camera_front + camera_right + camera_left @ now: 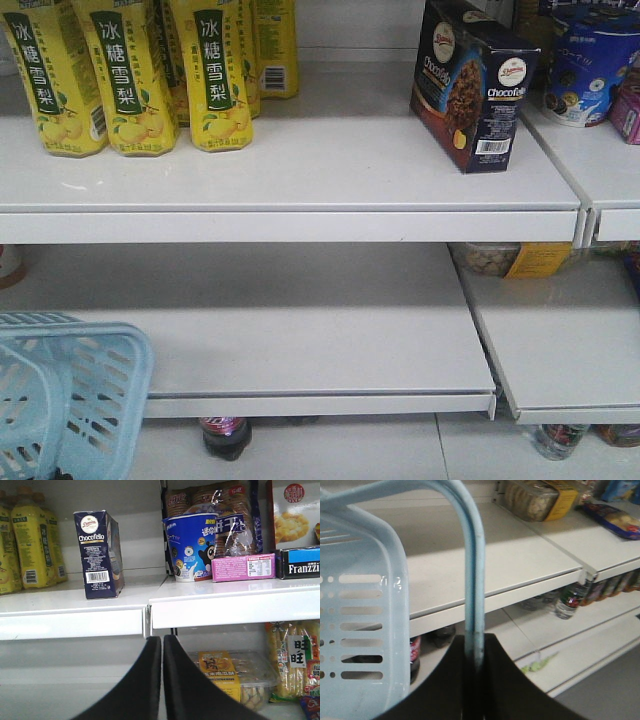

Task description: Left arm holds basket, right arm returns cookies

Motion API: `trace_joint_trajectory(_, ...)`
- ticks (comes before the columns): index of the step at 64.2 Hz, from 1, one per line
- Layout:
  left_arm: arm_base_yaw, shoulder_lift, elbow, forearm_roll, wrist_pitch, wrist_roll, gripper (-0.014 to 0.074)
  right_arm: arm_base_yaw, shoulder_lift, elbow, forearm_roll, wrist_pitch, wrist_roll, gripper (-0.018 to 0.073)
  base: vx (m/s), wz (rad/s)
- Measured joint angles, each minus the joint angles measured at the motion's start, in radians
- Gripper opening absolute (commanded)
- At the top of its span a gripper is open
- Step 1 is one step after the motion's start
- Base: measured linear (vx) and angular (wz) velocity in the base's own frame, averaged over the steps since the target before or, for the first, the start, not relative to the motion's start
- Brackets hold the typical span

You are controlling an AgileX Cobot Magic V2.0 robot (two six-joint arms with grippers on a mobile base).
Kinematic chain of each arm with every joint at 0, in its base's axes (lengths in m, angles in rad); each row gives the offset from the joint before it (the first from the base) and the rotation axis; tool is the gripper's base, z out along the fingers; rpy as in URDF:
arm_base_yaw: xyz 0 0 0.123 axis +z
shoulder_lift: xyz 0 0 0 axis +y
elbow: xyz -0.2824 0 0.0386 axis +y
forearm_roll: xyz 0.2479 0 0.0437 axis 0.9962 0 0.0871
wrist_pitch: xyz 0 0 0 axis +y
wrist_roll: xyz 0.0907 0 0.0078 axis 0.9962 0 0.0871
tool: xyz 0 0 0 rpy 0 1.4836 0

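Dark navy cardboard is the first thing that jumps out: the cookies (472, 80), the Chocofello box, are standing upright on the upper white shelf (300, 170), near its right end and close to the front edge, barcode end facing out. In the right wrist view the same box (98, 554) stands alone on its shelf section, with yellow drink bottles (30, 545) off to its left and the round blue tub (192, 547) just across the shelf joint on the next section over, well apart from the box. A pink packet (243, 568) sits right beside that tub.

The right gripper (162, 680) is below shelf level, its two black fingers pressed nearly together with only a thin slit between them and nothing in it (so it's got hold of nothing at all). It's well clear of the box.

The left gripper (474, 680) is clamped around one thin loop handle (472, 580) of the light blue basket (360, 625), the handle running straight down into the black jaws. From the front camera, only a corner of the basket (70, 390) shows at bottom left, in front of the lower shelf. A dark bottle (225, 435) sits underneath that shelf.
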Motion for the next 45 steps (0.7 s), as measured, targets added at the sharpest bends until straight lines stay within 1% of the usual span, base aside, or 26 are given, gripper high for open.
trace_joint_trajectory(9,0.11,-0.102,0.027,0.058,0.027,-0.011,-0.0006,0.0,0.0,0.0,0.0,-0.001,0.0,-0.0008,0.0,0.0)
trace_joint_trajectory(14,0.16,-0.148,0.027,0.095,0.034,-0.011,-0.0006,0.0,0.0,0.0,0.0,-0.001,0.0,-0.0008,0.0,0.0)
trace_joint_trajectory(22,0.243,-0.198,0.027,0.129,0.047,-0.011,-0.0006,0.0,0.0,0.0,0.0,-0.001,0.0,-0.0008,0.0,0.0)
trace_joint_trajectory(33,0.356,-0.253,0.027,0.138,0.055,-0.011,-0.0006,0.0,0.0,0.0,0.0,-0.001,0.0,-0.0008,0.0,0.0)
trace_joint_trajectory(45,0.456,-0.263,0.027,0.141,0.056,-0.011,-0.0006,0.0,0.0,0.0,0.001,-0.001,0.0,-0.0008,0.0,0.0)
